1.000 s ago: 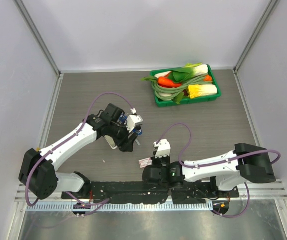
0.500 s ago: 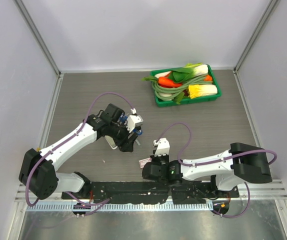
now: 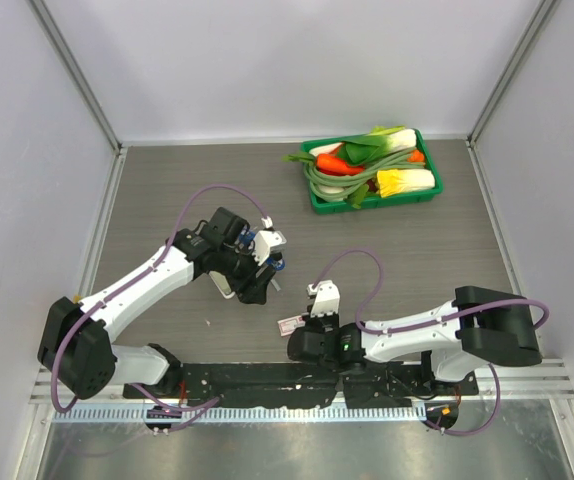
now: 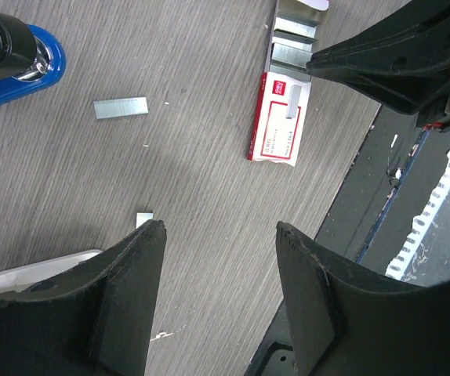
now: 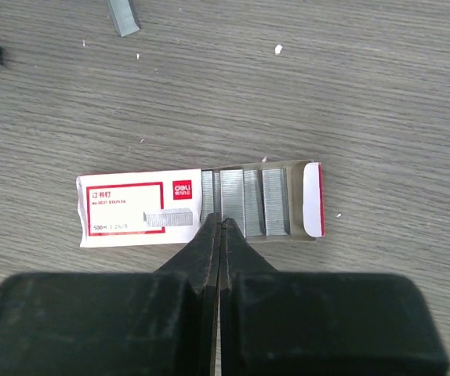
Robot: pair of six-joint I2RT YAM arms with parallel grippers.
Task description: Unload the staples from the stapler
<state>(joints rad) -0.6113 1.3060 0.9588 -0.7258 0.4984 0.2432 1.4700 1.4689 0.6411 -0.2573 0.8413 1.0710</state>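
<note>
Blue stapler [image 4: 13, 59] lies on the table [image 4: 209, 180] near our left claw [image 4: 221, 235], spread partway and empty above loose staples [image 4: 121, 107]; right claw [image 5: 219, 223] pinched closed, empty, over the box [image 5: 143, 207]; we should probably grasp the stapler squarely.

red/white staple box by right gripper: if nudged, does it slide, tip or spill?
Likely slides, not tips: the staple box lies flat on the table. Probably light, so an off-centre push from the shut right gripper may spin it. Its inner tray sticks out with staple strips exposed; a nudge could shift them.
</note>
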